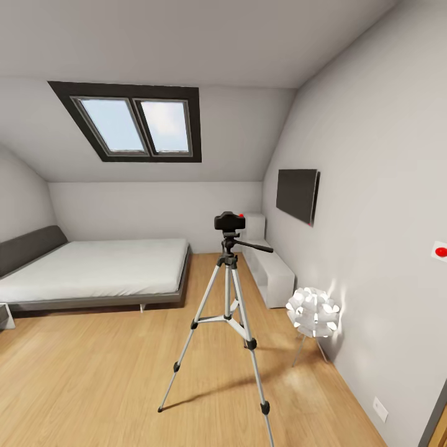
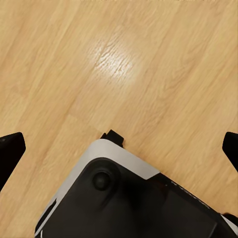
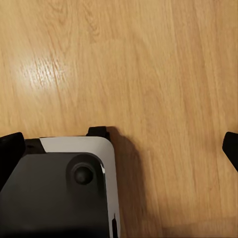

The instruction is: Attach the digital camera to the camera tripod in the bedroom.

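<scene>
Where the light wood floor (image 1: 93,372) of the bedroom (image 1: 155,205) stretches ahead in the head view, the camera tripod (image 1: 228,310) stands upright in the middle of the scene, its three thin silver legs spread and its black feet planted on the boards. The digital camera (image 1: 230,221) sits on top of the tripod's black head, touching it, with a red dot at its upper right edge. A long black handle (image 1: 254,246) juts from the head toward the right.

To the left and farther off lies a low bed (image 1: 99,270) with a white cover and a dark headboard. A dark-framed skylight (image 1: 133,124) is set in the sloped ceiling above it. On the right wall hangs a dark flat panel (image 1: 298,195), with a low white cabinet (image 1: 270,273) along the wall below it. Nearer on the right, a white ball lamp (image 1: 313,311) stands on small legs beside the wall, well apart from the tripod.

In the left wrist view, the left gripper (image 2: 119,151) has its fingers (image 2: 10,148) wide apart with nothing between them, above the floor and part of the robot's grey-and-black base (image 2: 124,198). In the right wrist view, the right gripper (image 3: 119,148) likewise has its fingers (image 3: 11,148) spread, holding nothing.
</scene>
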